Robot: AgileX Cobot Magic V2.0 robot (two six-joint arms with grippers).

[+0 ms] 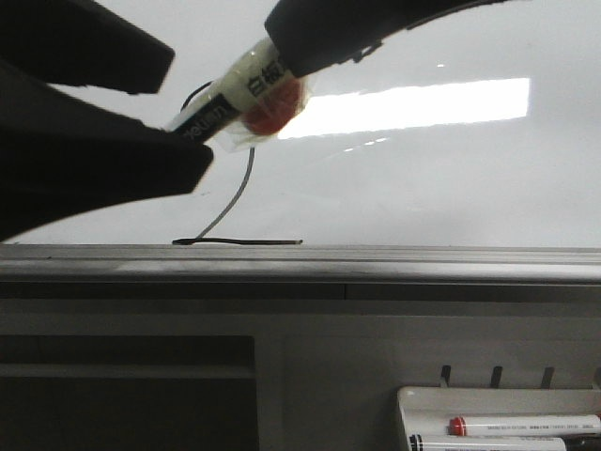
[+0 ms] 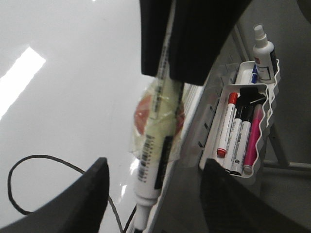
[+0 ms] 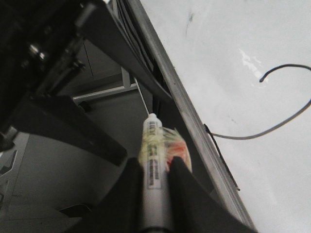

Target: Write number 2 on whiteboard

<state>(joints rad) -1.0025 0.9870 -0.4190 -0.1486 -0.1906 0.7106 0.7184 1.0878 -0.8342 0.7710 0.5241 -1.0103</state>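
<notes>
The whiteboard (image 1: 451,169) stood glossy above its grey metal ledge (image 1: 376,258). The number 2 (image 1: 246,188) was drawn on it, its flat base just above the ledge, its top seemingly hidden behind dark arms.

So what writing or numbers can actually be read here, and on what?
"2", hand-drawn in black on the whiteboard: the number 2.
Marker held by the right gripper: black label characters "白板" and part of the brand name "deli"; barcode too blurred to read.
Tray markers and spray bottle: labels too small.
</notes>
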